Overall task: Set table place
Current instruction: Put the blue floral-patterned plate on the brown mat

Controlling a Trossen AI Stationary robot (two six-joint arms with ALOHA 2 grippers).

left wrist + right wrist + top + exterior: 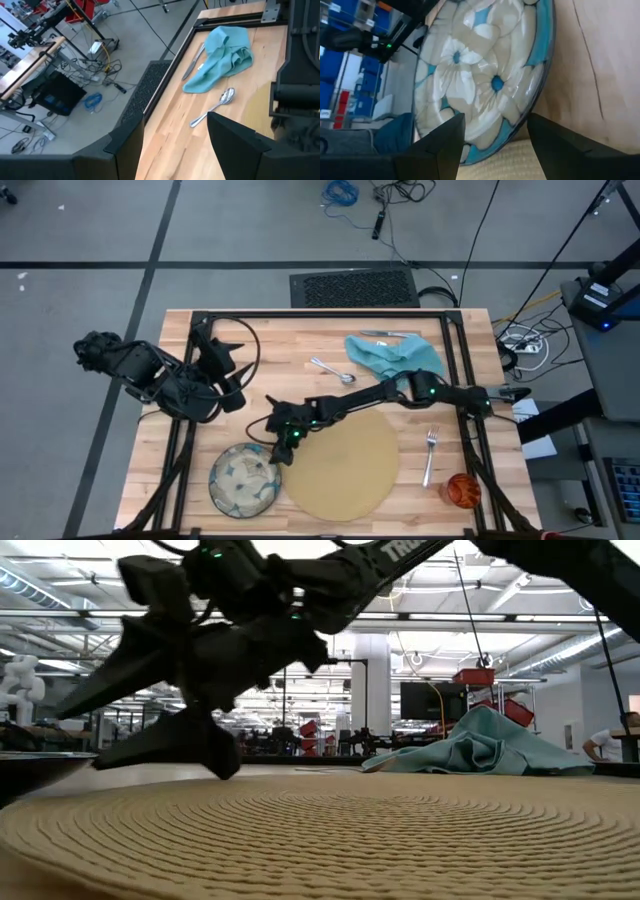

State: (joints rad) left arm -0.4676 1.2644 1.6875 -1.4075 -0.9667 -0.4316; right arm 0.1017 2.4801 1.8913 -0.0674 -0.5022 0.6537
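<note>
Reaching low across the table (250, 340), the right gripper (282, 442) is hovering at the near edge of the plate (243, 480), its two fingers standing apart with nothing between them, seemingly lining up on the rim where the plate meets the placemat (345, 462). In the right wrist view the plate (480, 75) is filling the frame just past the open fingers (440, 145), and a sliver of the woven mat is showing beneath them, so the jaws are probably spread to take the rim. The plate is lying just beside the mat at its left edge, not yet on it, which is likely why the arm is stretching that way. The left gripper (215, 365) is waiting open above the table's far left part, clear of the work. Further back the napkin (395, 355) is lying crumpled with the knife (390, 334) beside it, the spoon (333, 370) is resting near them, and the fork (430, 455) and cup (462, 490) are sitting to the right of the mat
</note>
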